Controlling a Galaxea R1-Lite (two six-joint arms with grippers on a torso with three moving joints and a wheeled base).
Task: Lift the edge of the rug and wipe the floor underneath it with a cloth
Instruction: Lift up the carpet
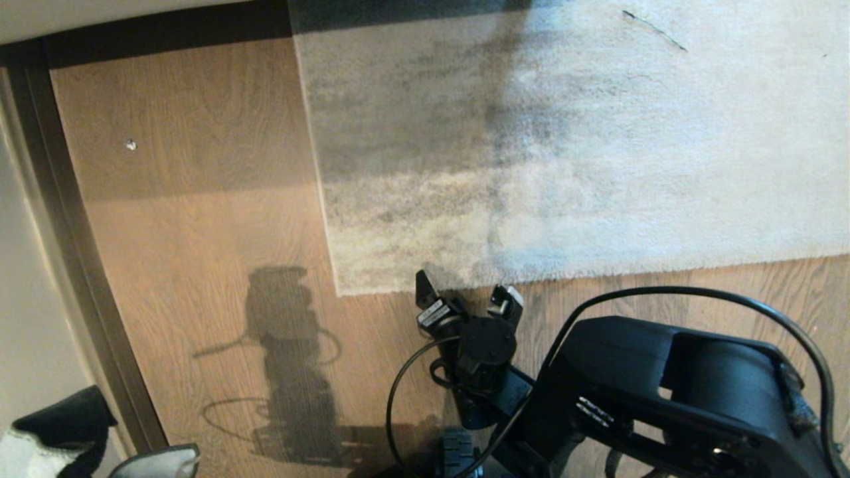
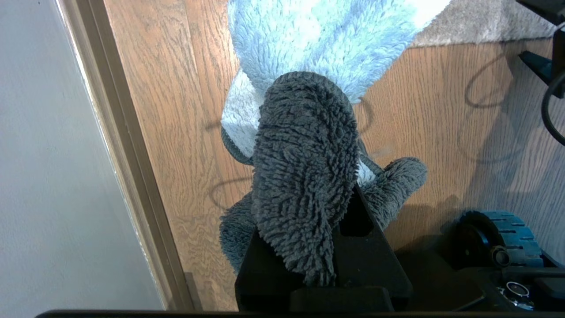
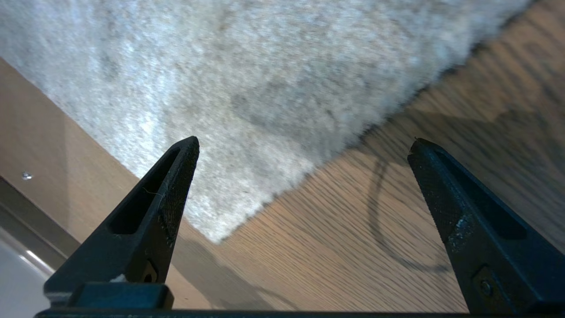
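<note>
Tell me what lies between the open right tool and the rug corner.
Only bare floor: in the right wrist view, nothing lies between the right tool and the rug edge at its corner.

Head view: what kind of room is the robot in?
Probably a room in a home, near a wall: a wood-plank floor, a pale shaggy rug lying on it, and a dark skirting strip along the wall.

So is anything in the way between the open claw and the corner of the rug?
Nothing visible. The right gripper, jaws wide open, hangs near the rug edge, with only bare floor between. The left gripper holds the cloth, parked aside.
</note>
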